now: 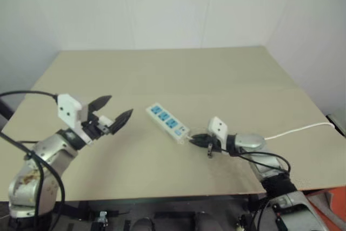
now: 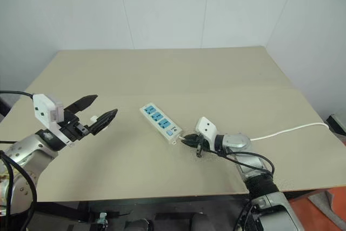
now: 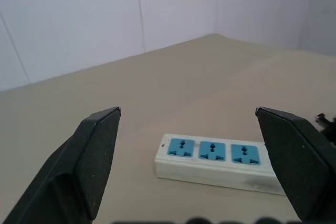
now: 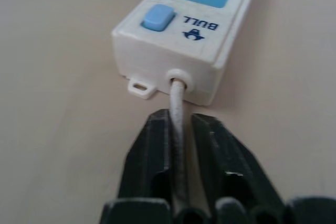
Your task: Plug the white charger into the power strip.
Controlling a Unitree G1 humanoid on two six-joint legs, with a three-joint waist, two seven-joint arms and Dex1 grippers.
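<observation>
White walls meet behind a broad tan table, and on it the power strip lies flat near the middle, slanting from the far left down toward the near right, its three blue sockets facing up and its blue switch at the near end. From that end the thin white cable comes out and runs straight between the fingers of the right gripper, which rests low on the table just beside the strip; its fingers are drawn in narrow but slightly open around the cable (the cord lies right in the groove between them). Farther along, the cable trails across the table toward the right edge. The left gripper hovers above the table well to the left of the strip, pointing toward it, with its two black fingers spread wide and nothing between them. Through that gap the strip's three sockets show side by side.
</observation>
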